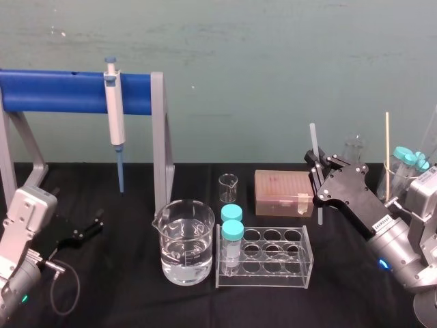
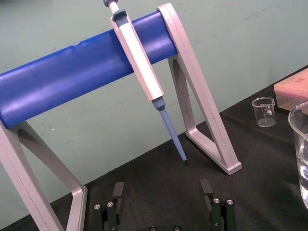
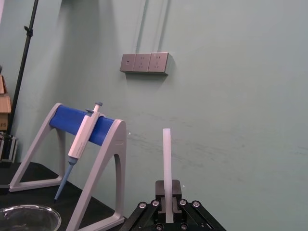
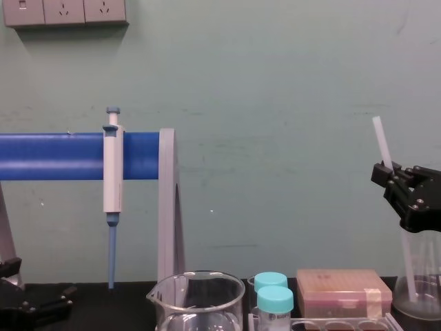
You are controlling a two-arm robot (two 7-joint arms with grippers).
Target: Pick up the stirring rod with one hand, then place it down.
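We see the black right gripper (image 1: 315, 164) raised at the right of the worktop (image 1: 136, 301), fingers clamped on the long translucent-white stirring rod (image 1: 313, 140), nearly upright; the left gripper (image 2: 162, 192) rests low, fingers spread.

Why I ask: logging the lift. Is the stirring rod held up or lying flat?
Held up, nearly upright: the right gripper has jaws shut on the stirring rod. The left gripper rests open, idle.
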